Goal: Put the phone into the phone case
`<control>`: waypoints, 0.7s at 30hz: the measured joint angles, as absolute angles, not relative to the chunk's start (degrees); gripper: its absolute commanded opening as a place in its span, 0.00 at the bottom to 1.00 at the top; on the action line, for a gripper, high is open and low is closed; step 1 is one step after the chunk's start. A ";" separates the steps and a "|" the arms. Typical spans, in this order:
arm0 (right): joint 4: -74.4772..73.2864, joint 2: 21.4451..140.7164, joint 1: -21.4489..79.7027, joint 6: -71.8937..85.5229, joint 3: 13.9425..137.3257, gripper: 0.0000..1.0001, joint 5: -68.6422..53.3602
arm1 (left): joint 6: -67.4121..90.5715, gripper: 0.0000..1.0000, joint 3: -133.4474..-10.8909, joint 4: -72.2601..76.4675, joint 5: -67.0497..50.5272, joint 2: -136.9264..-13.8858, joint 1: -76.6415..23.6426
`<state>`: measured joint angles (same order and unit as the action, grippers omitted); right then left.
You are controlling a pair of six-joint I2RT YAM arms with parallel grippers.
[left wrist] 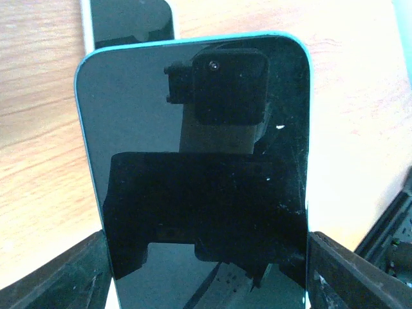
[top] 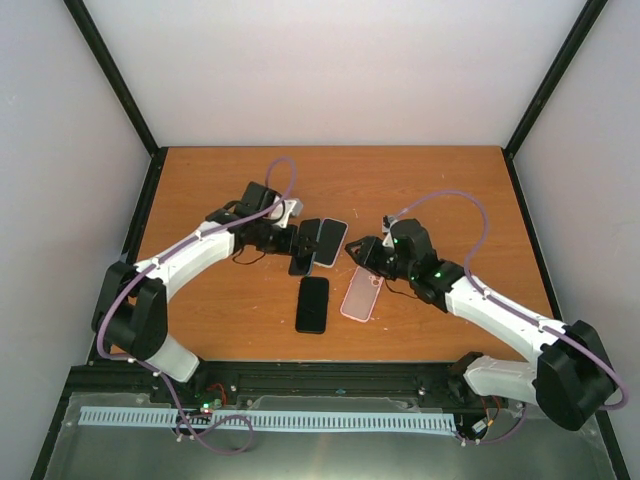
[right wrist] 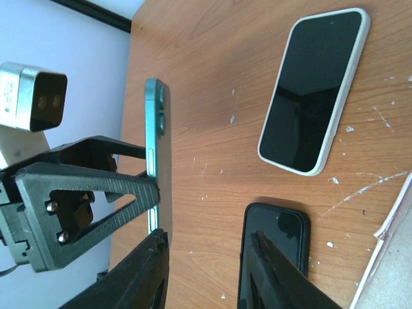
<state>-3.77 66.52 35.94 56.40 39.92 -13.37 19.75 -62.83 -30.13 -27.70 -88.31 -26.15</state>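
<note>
My left gripper (top: 287, 239) is shut on a teal-edged phone (top: 304, 246) and holds it by its long edges, tilted up off the table. In the left wrist view this phone (left wrist: 193, 161) fills the frame, dark screen towards the camera, between my fingers (left wrist: 61, 280). In the right wrist view it (right wrist: 156, 145) stands on edge. A clear phone case (top: 362, 293) lies flat right of centre; only its corner (right wrist: 394, 239) shows there. My right gripper (top: 362, 252) is open and empty (right wrist: 207, 273), just above the case's far end.
A white-edged phone (top: 330, 242) lies flat just right of the held phone, and shows in both wrist views (right wrist: 315, 90) (left wrist: 129, 22). A black phone (top: 313, 304) lies flat left of the clear case and of my right fingers (right wrist: 273, 257). The table's far third is bare wood.
</note>
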 measured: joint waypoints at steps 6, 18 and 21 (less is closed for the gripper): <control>-3.01 68.18 36.73 58.17 40.47 0.36 -14.09 | 21.69 0.56 -63.55 -29.30 -27.66 -88.68 -31.07; -0.58 71.61 37.39 59.48 42.22 0.33 -14.90 | 23.05 0.56 -63.88 -28.21 -27.90 -90.54 -34.72; -0.25 73.49 37.78 59.55 43.03 0.32 -15.73 | 23.11 0.56 -63.92 -27.88 -28.29 -90.54 -34.76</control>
